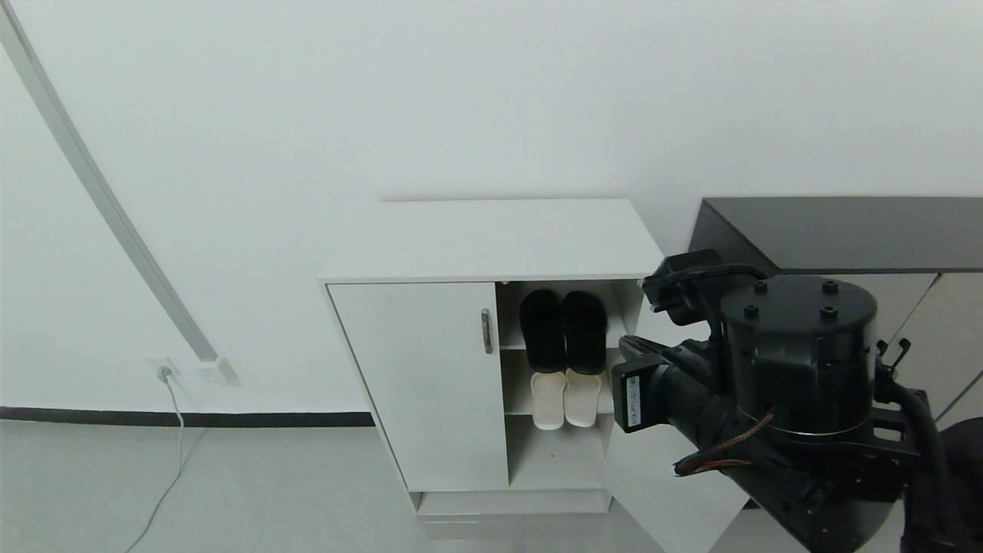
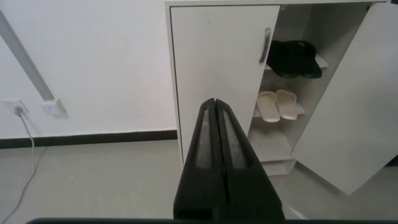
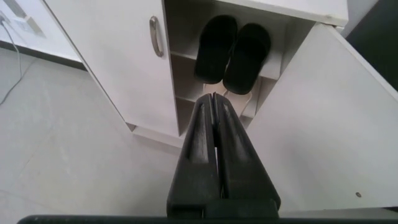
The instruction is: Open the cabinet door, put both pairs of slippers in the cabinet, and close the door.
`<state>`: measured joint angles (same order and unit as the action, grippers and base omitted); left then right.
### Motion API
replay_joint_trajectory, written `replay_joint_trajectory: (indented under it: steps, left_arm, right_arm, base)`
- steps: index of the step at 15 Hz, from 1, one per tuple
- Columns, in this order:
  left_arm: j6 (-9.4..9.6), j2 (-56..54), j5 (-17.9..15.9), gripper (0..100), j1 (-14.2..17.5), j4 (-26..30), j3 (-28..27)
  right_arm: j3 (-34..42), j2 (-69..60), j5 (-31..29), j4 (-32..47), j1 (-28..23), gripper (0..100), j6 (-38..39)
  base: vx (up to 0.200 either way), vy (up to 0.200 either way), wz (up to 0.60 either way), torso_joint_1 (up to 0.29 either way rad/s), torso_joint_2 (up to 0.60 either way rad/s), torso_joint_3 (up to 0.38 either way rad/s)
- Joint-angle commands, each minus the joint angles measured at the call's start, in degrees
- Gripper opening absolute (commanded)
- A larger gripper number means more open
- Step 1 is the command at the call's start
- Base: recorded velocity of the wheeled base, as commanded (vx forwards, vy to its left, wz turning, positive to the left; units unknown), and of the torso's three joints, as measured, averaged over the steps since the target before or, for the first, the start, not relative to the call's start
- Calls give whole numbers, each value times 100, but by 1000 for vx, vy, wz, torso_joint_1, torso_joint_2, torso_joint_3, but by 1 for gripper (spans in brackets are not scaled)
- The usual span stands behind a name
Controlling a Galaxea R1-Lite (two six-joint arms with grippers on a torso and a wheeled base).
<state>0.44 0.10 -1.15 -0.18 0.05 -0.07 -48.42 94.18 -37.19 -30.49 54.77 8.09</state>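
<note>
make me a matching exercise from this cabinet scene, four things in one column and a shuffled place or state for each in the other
Things:
1. black slippers
2. white slippers
3. left door
4. right door

Place or state:
A. swung open
B. on the top shelf
C. closed
D. on the middle shelf

Pairs: 1-B, 2-D, 3-C, 4-A

Looks like smooth, matt white laminate all over the cabinet. Shows dull brushed metal on the handle of its door. Inside the cabinet, reads as matt, rubbery foam on the black slippers and the cream slippers below them. Gleams faintly, smooth and grey, across the floor before the cabinet.
</note>
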Motion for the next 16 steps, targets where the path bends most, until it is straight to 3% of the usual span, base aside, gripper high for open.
replay_joint_trajectory:
  steps: [1, 10, 16]
  left_arm:
    - [0, 8, 0, 0, 1, 4, 7]
    - [0, 8, 0, 0, 1, 4, 7]
    - [0, 8, 0, 0, 1, 4, 7]
  right_arm:
    - [-1, 21, 2, -1, -19, 0, -10]
    - [87, 30, 10, -106, -2, 0, -62]
    - [96, 30, 2, -115, -2, 0, -98]
  base:
    - [0, 0, 0, 66, -139, -71]
    - [0, 0, 0, 5, -9, -5]
    - [0, 0, -600, 4, 1, 2]
